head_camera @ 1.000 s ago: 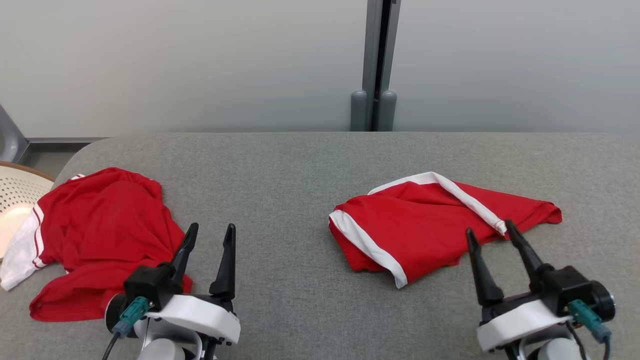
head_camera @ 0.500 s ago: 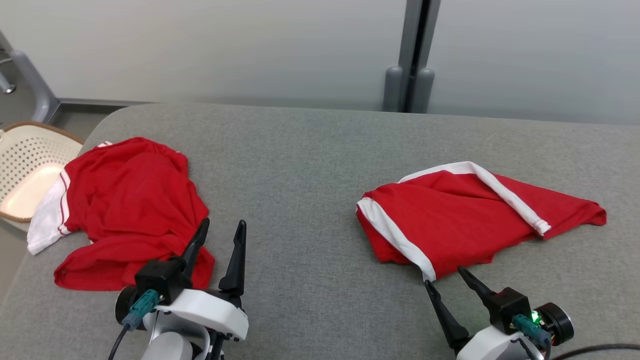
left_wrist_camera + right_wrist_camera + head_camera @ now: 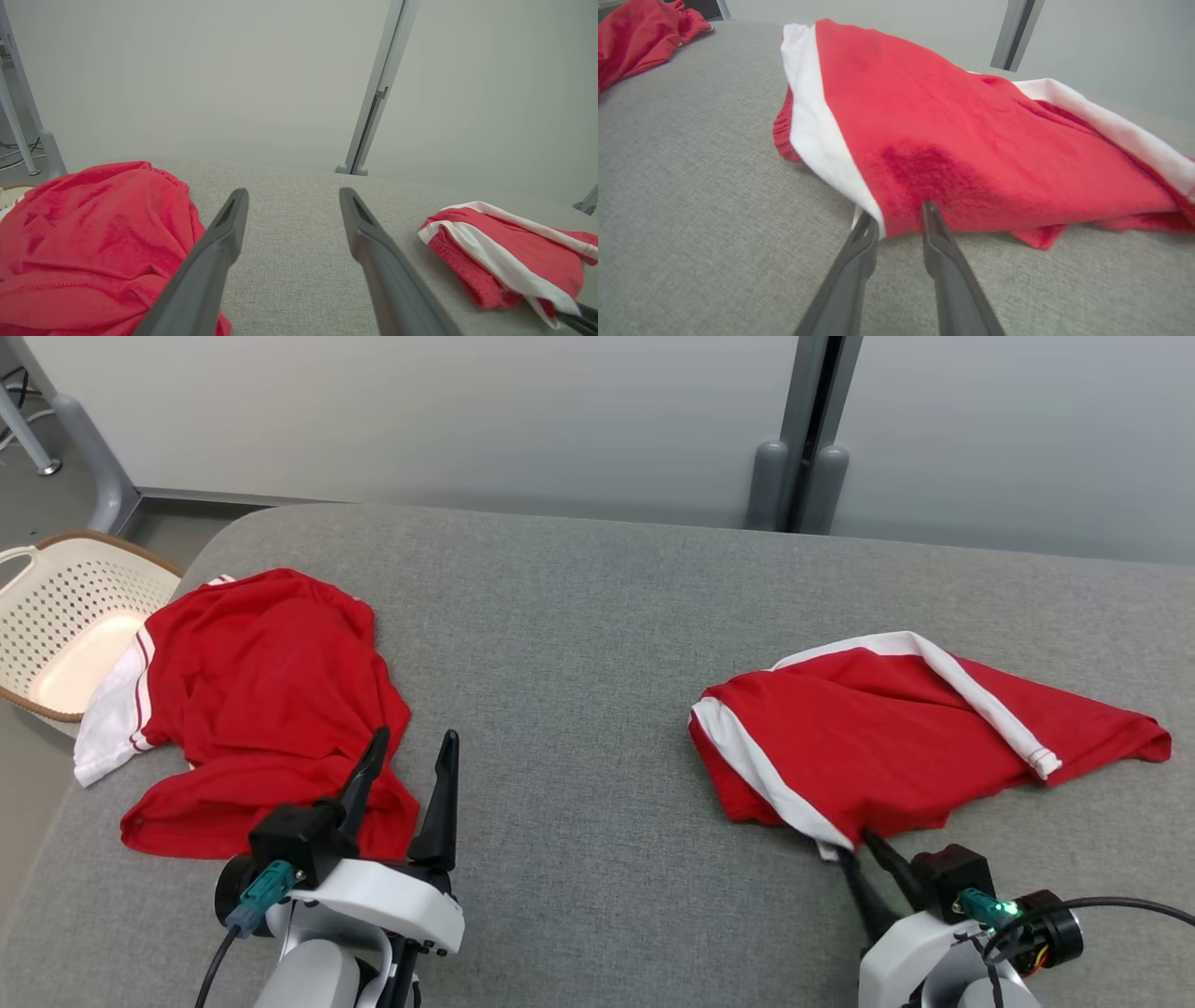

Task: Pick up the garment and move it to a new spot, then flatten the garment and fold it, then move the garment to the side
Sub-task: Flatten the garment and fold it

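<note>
Grey fabric table point(image 3: 597, 616) — pale wall point(image 3: 467, 411) behind

red garments point(image 3: 271, 709) point(image 3: 915, 737): 2 | pale perforated basket point(image 3: 47, 607): 1 | grey fabric table point(image 3: 579, 644): 1 | dark-fingered grippers point(image 3: 415, 735) point(image 3: 857, 846): 2 | rounded grey posts point(image 3: 767, 485) point(image 3: 827, 490): 2

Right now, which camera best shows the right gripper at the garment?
Right wrist view: up close, the right gripper straddles the hem of the right-hand red garment. Head view shows it small; left wrist view, a sliver.
</note>
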Available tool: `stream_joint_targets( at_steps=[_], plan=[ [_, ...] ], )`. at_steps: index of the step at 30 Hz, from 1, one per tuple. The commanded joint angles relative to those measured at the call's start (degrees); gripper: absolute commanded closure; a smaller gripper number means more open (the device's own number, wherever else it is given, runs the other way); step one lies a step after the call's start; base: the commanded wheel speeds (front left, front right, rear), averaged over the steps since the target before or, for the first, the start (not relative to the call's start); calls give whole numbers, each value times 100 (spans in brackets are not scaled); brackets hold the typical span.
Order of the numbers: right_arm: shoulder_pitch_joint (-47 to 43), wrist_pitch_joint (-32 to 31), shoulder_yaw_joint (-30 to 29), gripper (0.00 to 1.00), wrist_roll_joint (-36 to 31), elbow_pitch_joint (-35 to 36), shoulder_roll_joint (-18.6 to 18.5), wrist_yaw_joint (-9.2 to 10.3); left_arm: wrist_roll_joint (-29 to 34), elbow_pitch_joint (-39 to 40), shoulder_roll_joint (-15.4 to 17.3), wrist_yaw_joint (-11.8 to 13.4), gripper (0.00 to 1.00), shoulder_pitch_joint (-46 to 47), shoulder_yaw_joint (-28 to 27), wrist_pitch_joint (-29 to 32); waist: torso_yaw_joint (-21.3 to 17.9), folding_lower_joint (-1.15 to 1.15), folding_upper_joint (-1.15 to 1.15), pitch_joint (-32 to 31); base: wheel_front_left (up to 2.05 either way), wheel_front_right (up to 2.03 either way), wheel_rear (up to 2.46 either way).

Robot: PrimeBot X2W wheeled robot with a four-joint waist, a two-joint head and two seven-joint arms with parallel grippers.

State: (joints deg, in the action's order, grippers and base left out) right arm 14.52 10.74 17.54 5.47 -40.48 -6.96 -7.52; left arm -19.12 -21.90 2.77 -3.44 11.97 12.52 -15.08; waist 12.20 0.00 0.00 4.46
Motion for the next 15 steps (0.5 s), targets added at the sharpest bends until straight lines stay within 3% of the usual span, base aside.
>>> stream_joint_targets(
  at_steps=[1, 8, 15],
  plan=[
    [68, 73, -33, 100, -75, -51, -35, 6, 10, -8, 17, 35, 0, 17, -35, -10, -42, 0, 0, -31, 0, 0, 0],
    [216, 242, -211, 100, -378, 124, -293, 6, -19, -7, 17, 38, 0, -87, -74, -10, -324, 0, 0, -240, 0, 0, 0],
    [217, 18, -224, 100, -892, 818, -970, 6, -64, 51, 17, 69, 0, -226, -110, -9, -687, 0, 0, -489, 0, 0, 0]
  ],
)
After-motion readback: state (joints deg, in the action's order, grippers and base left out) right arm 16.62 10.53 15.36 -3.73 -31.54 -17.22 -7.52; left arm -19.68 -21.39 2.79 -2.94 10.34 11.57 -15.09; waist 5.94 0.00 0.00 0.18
